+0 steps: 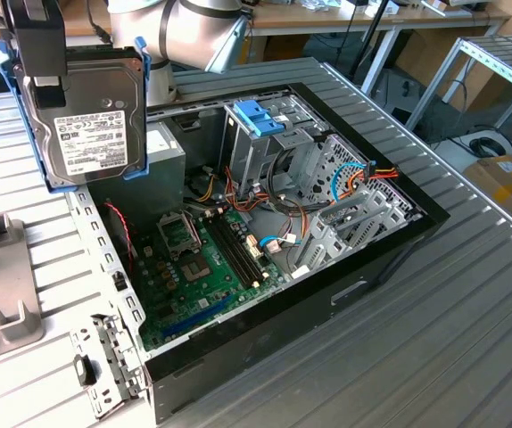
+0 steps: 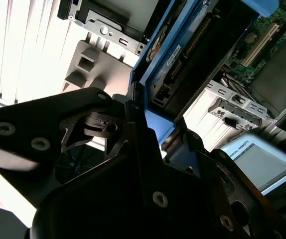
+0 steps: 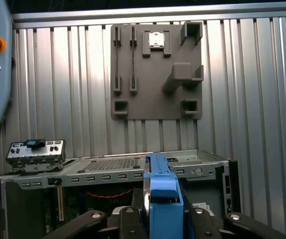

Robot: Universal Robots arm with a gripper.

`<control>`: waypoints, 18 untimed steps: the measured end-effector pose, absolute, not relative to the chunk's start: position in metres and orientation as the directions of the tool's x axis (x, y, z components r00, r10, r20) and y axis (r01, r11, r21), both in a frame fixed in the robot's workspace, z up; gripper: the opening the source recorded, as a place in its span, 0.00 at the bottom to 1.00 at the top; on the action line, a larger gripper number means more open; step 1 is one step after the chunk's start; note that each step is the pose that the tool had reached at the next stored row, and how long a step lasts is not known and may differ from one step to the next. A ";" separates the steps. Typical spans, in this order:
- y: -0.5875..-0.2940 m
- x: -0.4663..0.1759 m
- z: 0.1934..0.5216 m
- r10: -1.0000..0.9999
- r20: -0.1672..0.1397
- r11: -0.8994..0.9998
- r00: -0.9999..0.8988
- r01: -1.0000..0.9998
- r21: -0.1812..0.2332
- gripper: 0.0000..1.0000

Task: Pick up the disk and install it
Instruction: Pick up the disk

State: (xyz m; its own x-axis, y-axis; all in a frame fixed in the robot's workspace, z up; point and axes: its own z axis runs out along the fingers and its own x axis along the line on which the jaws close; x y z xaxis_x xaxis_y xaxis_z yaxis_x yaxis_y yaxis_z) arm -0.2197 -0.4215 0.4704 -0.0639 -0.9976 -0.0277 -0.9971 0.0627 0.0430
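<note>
Exterior view had the disk [image 1: 86,120] hanging in the air at that view's upper left, over one corner of the open computer case [image 1: 363,285] and touching nothing below it. It stood on edge with its white label toward the camera and the light blue bracket [image 1: 144,107] running down its sides.

The jaws were closed on its upper end. In the first wrist view the blue plastic sat pinched between the dark linkages, but the grip appeared to be across the drive's faces, with a finger on the metal body. Holding it by one end probably kept the long bracketed sides free to slide into a bay.

Well apart from the disk, near the middle of the case, stood the metal drive cage [image 1: 269,165] with a bare blue caddy handle [image 1: 260,118] on top. The motherboard [image 1: 207,259] lay on the case floor beside it. The height likely kept the drive clear of the case wall and the loose cables.

A grey fixture plate [image 3: 155,69] lay on the ribbed bench [image 3: 252,99] beyond the case in the first wrist view.
</note>
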 end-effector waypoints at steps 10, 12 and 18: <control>-0.423 -0.212 0.470 -0.998 -0.028 0.063 -0.064 -0.997 0.043 0.37; -0.425 -0.211 0.470 -0.998 -0.028 0.063 -0.064 -0.997 0.043 0.37; -0.427 -0.209 0.470 -0.998 -0.028 0.063 -0.064 -0.997 0.043 0.37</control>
State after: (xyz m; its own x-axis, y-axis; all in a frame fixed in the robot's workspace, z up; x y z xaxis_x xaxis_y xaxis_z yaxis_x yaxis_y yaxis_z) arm -0.2091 -0.4268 0.4696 -0.0639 -0.9976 -0.0276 -0.9971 0.0627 0.0431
